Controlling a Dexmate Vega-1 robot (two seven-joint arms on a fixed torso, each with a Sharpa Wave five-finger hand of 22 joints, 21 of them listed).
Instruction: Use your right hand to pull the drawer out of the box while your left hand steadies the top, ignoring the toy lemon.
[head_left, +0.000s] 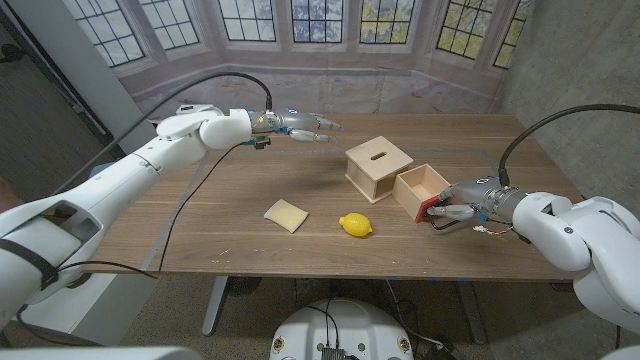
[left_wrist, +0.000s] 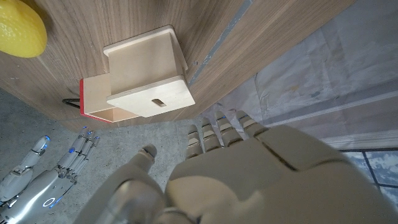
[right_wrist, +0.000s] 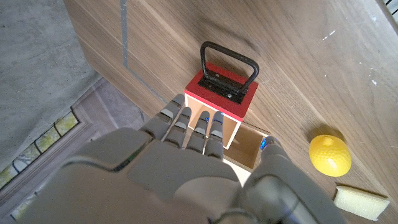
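Right robot hand (head_left: 462, 203) open beside drawer (head_left: 421, 189), left robot hand (head_left: 300, 126) open, raised

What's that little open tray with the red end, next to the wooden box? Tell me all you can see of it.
It is the drawer of the wooden box, plain light wood, open on top and looking empty. Its front is a red panel with a black metal loop handle screwed on. It is pulled well out toward the robot's right but still meets the box. The right hand is at the red front; it is not gripping the handle.
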